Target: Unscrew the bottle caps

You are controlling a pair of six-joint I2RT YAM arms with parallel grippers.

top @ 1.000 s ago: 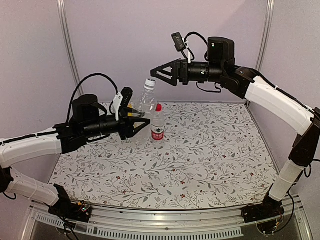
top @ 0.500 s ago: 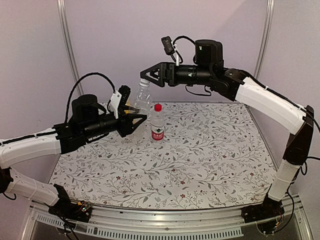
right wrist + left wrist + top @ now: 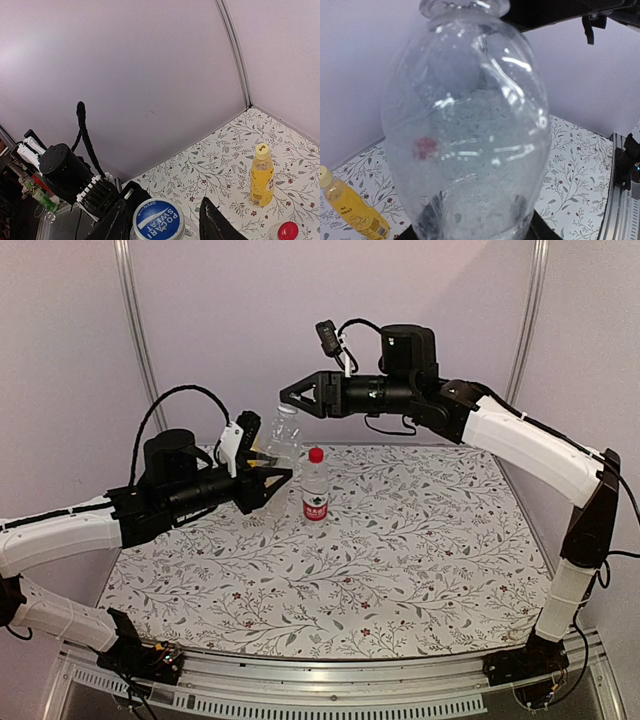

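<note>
Right end effector (image 3: 290,398) reaches in sideways to straddle the blue-white cap (image 3: 157,220), though whether it is pinching yet cannot be told, atop the near-upright clear bottle (image 3: 283,445) that the left end effector (image 3: 268,483) clamps low on its body.

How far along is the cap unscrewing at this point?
Done: nothing, all three caps look on. In hand: the left gripper holds the clear bottle while the right gripper has its jaws flanking the blue-white cap, grip not confirmed. Left: that cap, plus the red cap and yellow cap, both untouched.
</note>
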